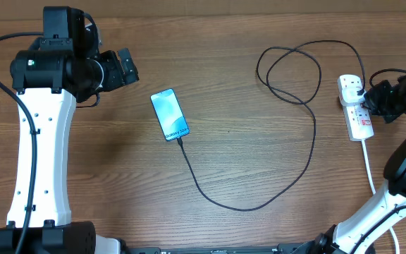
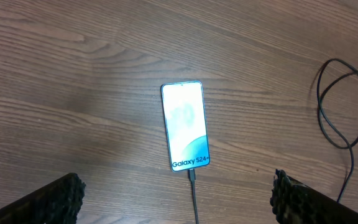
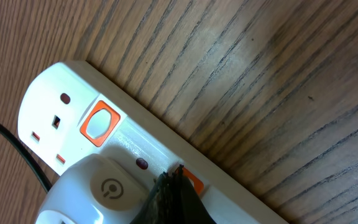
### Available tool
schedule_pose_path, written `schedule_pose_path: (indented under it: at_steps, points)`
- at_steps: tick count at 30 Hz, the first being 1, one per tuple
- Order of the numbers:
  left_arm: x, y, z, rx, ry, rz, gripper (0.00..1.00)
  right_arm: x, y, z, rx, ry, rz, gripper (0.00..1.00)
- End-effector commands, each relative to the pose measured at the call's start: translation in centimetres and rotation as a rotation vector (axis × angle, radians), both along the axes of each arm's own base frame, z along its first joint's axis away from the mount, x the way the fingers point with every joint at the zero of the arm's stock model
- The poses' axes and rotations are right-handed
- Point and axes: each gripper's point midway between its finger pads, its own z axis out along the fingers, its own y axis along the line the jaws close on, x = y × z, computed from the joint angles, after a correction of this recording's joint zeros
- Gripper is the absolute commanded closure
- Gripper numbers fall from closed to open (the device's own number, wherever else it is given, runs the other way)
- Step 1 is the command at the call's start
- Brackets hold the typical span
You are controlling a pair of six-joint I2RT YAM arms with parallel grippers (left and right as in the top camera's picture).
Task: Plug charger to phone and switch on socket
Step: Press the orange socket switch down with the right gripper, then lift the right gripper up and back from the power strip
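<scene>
The slim rectangular smartphone with a bright blue-white screen (image 1: 169, 114) lies flat and slightly askew on the brown wood-grain table (image 1: 210, 42), left of centre, with bare wood open on every side. "Galaxy S24" reads clearly along its near short edge. The long thin black charger cable (image 1: 259, 207) has its small tip seated in that edge. From there it sweeps in a wide curve across the open middle, then coils in loose loops at the far right, beside the narrow white power strip (image 1: 359, 123).

The strip sits close to the right edge of the overhead view, and its white cord (image 1: 369, 169) trails toward the near side. A white rounded plug body (image 3: 104, 186) bearing a power symbol sits on it. One orange rocker switch (image 3: 99, 123) is fully exposed.

The right claw (image 3: 169, 183) is clenched, empty, its tips at a second orange switch (image 3: 193, 181), which they partly hide. The left claw (image 1: 127, 65) is spread wide, grasping nothing, above clear wood just left of the phone.
</scene>
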Motion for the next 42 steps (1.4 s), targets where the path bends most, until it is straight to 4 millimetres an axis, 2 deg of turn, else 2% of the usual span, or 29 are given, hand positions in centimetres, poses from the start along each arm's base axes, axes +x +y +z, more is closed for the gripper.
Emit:
schedule_pose_path:
  at_steps: [1,13,20,24,29,32,35,38,42]
  points:
    - [-0.2,-0.2,0.9,-0.004,-0.024,-0.019,0.00,-0.1,8.5,-2.3,0.213,0.049,0.149,0.96]
    - [-0.2,-0.2,0.9,-0.005,-0.024,-0.019,0.00,0.0,10.0,-2.3,0.214,0.061,0.183,0.96]
    - [-0.2,-0.2,0.9,-0.005,-0.024,-0.019,0.00,-0.2,10.2,-2.3,0.218,0.070,0.184,0.96]
    - [-0.2,-0.2,0.9,-0.005,-0.024,-0.019,0.01,0.1,9.7,-2.4,0.189,0.062,0.181,0.96]
    - [-0.1,-0.2,0.9,-0.004,-0.025,-0.019,0.01,0.9,7.1,-2.2,0.123,0.034,0.136,0.96]
    - [-0.1,-0.2,0.9,-0.004,-0.025,-0.019,0.00,1.2,5.2,-0.7,0.111,0.005,0.101,0.96]
    - [-0.1,-0.2,0.9,-0.004,-0.025,-0.019,0.00,1.3,3.0,1.9,0.085,-0.043,0.063,0.96]
    - [-0.1,-0.2,0.9,-0.004,-0.025,-0.019,0.00,1.2,0.9,5.6,0.044,-0.111,0.026,0.96]
    - [-0.2,-0.2,0.9,-0.003,-0.025,-0.019,0.00,0.7,-0.2,10.3,-0.008,-0.193,0.007,0.96]
